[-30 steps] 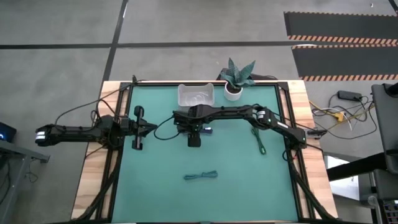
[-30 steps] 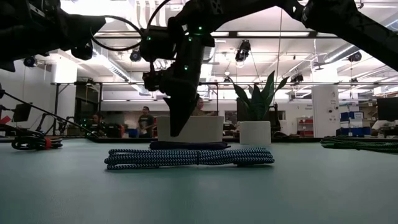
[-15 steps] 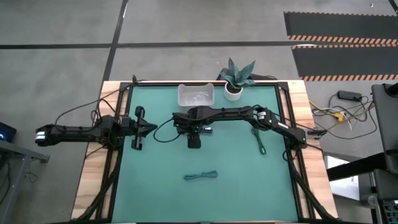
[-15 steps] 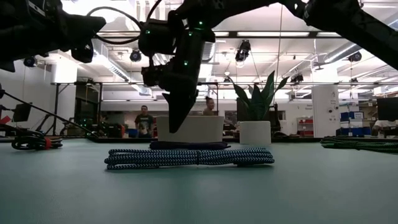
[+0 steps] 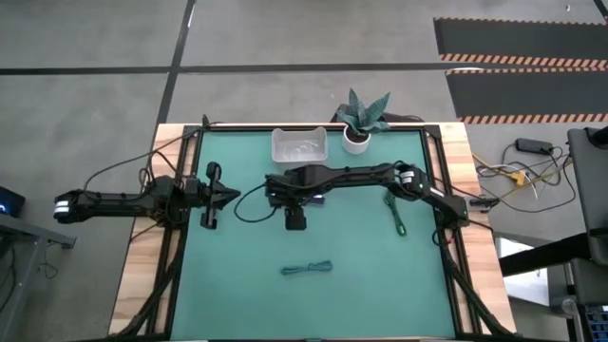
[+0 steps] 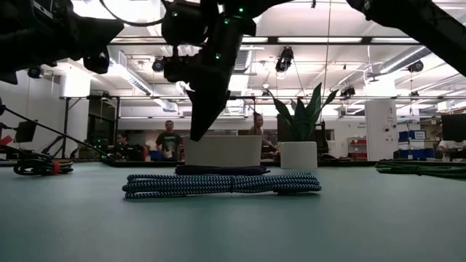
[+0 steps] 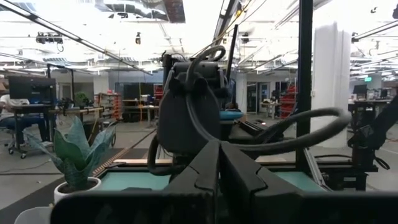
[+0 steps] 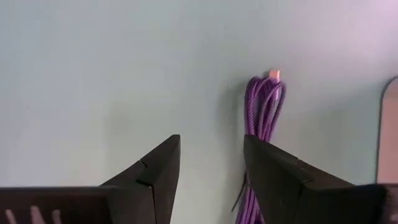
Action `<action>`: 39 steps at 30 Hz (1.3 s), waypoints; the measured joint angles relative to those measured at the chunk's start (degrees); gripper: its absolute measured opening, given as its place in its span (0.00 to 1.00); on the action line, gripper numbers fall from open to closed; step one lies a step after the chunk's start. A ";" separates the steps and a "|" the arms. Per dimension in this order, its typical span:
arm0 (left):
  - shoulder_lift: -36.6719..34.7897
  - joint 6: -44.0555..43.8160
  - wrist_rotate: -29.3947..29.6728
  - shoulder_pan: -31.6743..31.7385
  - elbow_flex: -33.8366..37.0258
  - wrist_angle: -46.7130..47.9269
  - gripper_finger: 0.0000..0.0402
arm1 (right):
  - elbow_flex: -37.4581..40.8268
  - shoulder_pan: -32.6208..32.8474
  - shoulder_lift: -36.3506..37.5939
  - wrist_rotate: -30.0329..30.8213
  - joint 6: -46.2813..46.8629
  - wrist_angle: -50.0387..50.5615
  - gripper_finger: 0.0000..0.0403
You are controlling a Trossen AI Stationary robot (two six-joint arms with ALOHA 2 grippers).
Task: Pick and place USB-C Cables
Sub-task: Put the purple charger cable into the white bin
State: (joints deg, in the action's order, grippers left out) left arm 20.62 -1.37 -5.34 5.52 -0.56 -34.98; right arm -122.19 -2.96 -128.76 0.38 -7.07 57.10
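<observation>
**Right gripper lifts off the dark blue cable, empty-handed**

The right gripper [image 5: 295, 221] is higher than a second ago. In the low view its tip [image 6: 196, 132] now hangs well clear of the mat, where before it was almost down at cable level. Nothing comes up with it. In the right wrist view the fingers [image 8: 158, 162] stand moderately apart with only bare green mat between them.

The dark blue cable [image 8: 264, 115] lies flat on the mat, off to one side and running under one finger rather than in the gap (it looks purplish in the wrist view). From above it [image 5: 316, 199] sits just beside the wrist, near the white bin [image 5: 275, 152].

My read is that no grasp was made, so this pick has to be lined up again, with the gap shifted over the bundle before the gripper goes down.

The teal-blue cable [image 5: 307, 270] lies untouched on the near part of the mat, and the green cable [image 5: 396, 216] lies off to the right.

The left gripper [image 5: 209, 195] is parked at the left edge of the mat, fingers pressed together and holding nothing.
</observation>
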 joint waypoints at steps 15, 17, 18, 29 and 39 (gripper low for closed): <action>-0.01 0.20 0.14 0.02 -0.03 -0.13 0.00 | 18.66 -0.63 5.86 8.71 0.17 -13.75 0.42; 0.03 0.20 0.15 0.02 -0.04 -0.15 0.00 | 18.84 -1.04 5.89 8.63 0.45 -13.74 0.42; 0.09 0.20 0.15 0.02 -0.04 -0.15 0.00 | 18.89 -1.21 5.89 8.60 0.47 -13.73 0.42; 0.39 0.20 0.19 0.02 -0.04 -0.09 0.00 | 22.28 -2.10 5.95 8.16 0.00 -14.53 0.36; 0.34 0.15 0.21 0.02 -0.04 -0.12 0.00 | 24.61 -2.45 5.95 5.23 -0.37 -18.01 0.21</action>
State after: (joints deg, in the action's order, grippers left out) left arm 20.96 -1.21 -5.13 5.54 -0.60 -35.10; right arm -97.58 -5.41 -122.80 5.61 -7.44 39.09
